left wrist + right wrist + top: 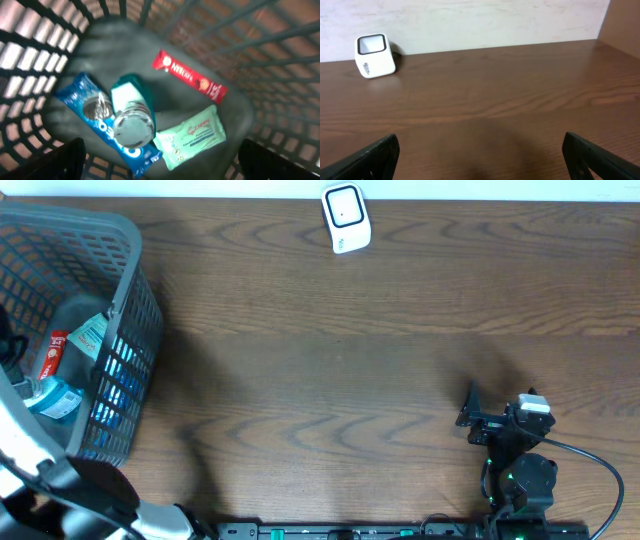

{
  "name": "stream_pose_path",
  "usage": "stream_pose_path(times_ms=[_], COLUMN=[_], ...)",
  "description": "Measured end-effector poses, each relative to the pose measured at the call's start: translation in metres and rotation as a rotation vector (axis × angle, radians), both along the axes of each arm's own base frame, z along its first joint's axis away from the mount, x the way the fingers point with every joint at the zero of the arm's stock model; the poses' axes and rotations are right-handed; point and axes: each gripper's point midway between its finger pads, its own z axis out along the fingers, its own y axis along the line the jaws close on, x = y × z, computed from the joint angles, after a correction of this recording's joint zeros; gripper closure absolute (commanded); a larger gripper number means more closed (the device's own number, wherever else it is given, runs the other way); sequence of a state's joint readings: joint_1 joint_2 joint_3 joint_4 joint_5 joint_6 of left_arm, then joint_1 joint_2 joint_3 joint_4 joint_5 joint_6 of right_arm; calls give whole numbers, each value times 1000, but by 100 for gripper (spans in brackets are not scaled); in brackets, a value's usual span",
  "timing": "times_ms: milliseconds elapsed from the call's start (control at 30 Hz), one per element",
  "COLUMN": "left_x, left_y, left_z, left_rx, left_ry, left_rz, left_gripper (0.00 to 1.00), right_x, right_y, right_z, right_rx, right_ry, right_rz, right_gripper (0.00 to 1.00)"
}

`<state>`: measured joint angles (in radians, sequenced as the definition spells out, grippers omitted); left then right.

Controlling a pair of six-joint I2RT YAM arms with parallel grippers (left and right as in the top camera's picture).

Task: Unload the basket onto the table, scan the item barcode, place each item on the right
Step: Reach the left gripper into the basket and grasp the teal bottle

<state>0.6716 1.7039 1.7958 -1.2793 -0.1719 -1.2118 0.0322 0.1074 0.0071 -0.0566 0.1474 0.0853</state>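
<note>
In the grey basket [128, 270] at nine o'clock on the table [360, 330], the left gripper [160, 162] hangs wide open and empty above the wipes pack [192, 135], at five o'clock in its view, which looks light, soft and slippery, best pinched across its narrow width.

Red sachet [190, 77] reads "Nescafé" in white letters. Blue biscuit pack [85, 102] shows part of the Oreo wordmark. Print on the green wipes pack [192, 136] is too blurred to read.
</note>
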Motion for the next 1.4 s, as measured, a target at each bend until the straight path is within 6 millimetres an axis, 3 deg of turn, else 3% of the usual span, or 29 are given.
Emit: stream_pose_path(times_ms=[133, 267, 733, 1400], left_x=[10, 13, -4, -20], left_y=[-3, -9, -18, -13], left_z=[-31, -49, -54, -94], left_rx=[-113, -181, -221, -189], left_ry=[21, 51, 109, 193], left_rz=[6, 19, 96, 139], left_gripper=[2, 2, 2, 2], right_x=[0, 0, 0, 0], right_y=[0, 0, 0, 0], right_z=[0, 0, 0, 0], right_rx=[0, 0, 0, 0], right_ry=[0, 0, 0, 0], right_rz=[0, 0, 0, 0], right_gripper=[1, 1, 1, 1])
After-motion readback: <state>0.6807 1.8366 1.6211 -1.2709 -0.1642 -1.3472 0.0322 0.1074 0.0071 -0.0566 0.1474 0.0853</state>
